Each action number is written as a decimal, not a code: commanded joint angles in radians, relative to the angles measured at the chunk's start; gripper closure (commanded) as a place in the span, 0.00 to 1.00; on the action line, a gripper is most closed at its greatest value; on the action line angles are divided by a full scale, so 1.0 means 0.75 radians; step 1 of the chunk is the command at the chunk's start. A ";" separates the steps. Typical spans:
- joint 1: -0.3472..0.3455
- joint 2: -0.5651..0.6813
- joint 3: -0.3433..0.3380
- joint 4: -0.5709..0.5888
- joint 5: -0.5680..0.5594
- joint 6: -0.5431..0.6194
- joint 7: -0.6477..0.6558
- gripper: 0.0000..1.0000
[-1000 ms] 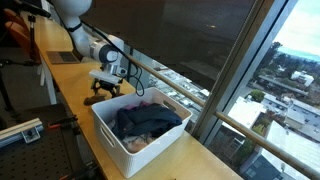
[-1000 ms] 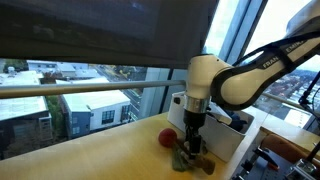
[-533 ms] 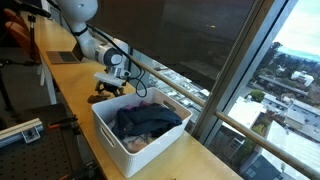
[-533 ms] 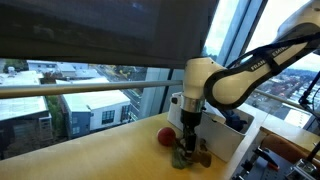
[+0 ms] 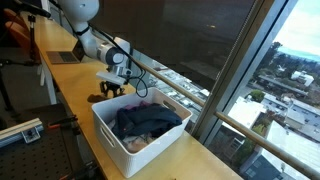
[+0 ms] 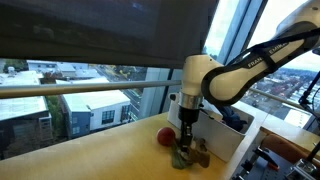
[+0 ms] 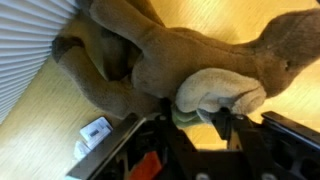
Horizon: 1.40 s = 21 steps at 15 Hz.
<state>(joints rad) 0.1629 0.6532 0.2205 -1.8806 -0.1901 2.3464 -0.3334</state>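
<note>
Big windows run along the far edge of the long light wooden bench (image 6: 90,150). On it, just beside the white plastic bin (image 5: 100,117) full of dark clothes, lies a brown plush toy (image 6: 192,156). The tool (image 6: 185,143) is right on top of the toy, pointing straight down. A small red ball (image 6: 165,137) sits close by. In the wrist view the toy's body stretches from side to side, and its pale soft part (image 7: 215,95) sits between the two fingers. I cannot tell if the fingers squeeze it yet.
</note>
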 commanded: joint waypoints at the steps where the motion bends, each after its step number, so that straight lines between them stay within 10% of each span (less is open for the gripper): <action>1: 0.002 0.029 0.001 0.052 0.021 -0.043 -0.025 0.85; 8: -0.007 0.046 -0.002 0.085 0.024 -0.074 -0.035 1.00; 10: -0.012 0.046 -0.003 0.098 0.022 -0.094 -0.042 0.72; 21: -0.025 -0.021 -0.050 0.091 -0.011 -0.127 -0.021 0.05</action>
<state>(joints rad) 0.1448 0.6456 0.2027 -1.8156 -0.1904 2.2558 -0.3390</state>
